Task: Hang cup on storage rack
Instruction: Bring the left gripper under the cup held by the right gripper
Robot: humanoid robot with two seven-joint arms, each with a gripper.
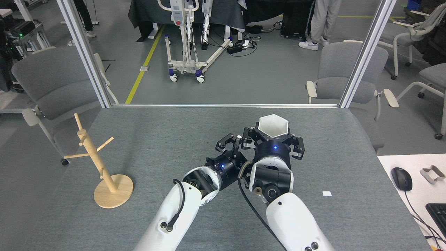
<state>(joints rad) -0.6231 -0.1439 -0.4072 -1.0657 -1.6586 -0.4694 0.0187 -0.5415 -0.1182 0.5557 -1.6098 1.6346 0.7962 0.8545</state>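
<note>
Head view: right gripper (273, 134) clamped on cup (274, 125), upright. Left gripper (231, 142) just left of cup, jaws wide. Advice: close on cup wall squarely before release; storage rack (99, 164) far left of cup.

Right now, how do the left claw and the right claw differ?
The right claw is shut on the white faceted hexagonal cup, held mouth-up; the left claw is open and holds nothing. The right claw points away across the grey table, while the left angles rightward toward the cup. Both are black, each with a lit blue light.
</note>
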